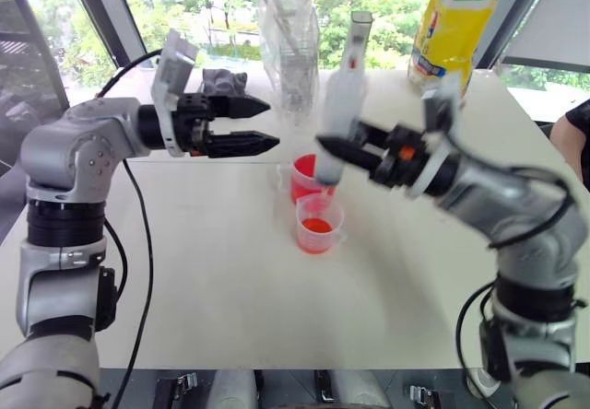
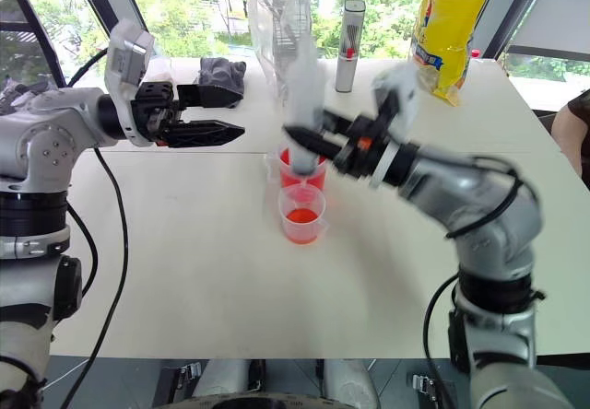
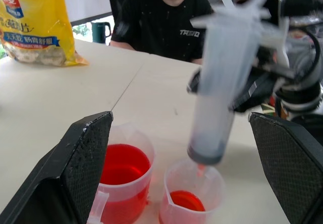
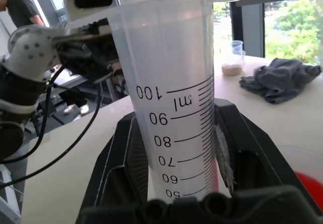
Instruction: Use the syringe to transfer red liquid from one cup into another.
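My right gripper [image 1: 336, 155] is shut on the syringe [image 1: 341, 105] and holds it upright above the two cups. The barrel looks clear, with a dark plunger seal [image 3: 206, 153] low down and graduation marks [image 4: 176, 133] showing between the fingers. Its red-tinted tip [image 3: 201, 169] hangs just over the smaller cup [image 1: 318, 224], which holds a shallow layer of red liquid [image 3: 185, 200]. The larger cup [image 1: 303, 178] stands right behind it, much fuller of red liquid [image 3: 120, 164]. My left gripper [image 1: 263, 123] is open, level with the syringe and off to its left, holding nothing.
At the table's far edge stand a yellow snack bag [image 1: 456, 22], a crumpled clear plastic bag [image 1: 290, 40], a silver tube [image 2: 349, 33] and a grey cloth [image 1: 224, 82]. A person in a black shirt [image 3: 169, 17] sits at the table's right side.
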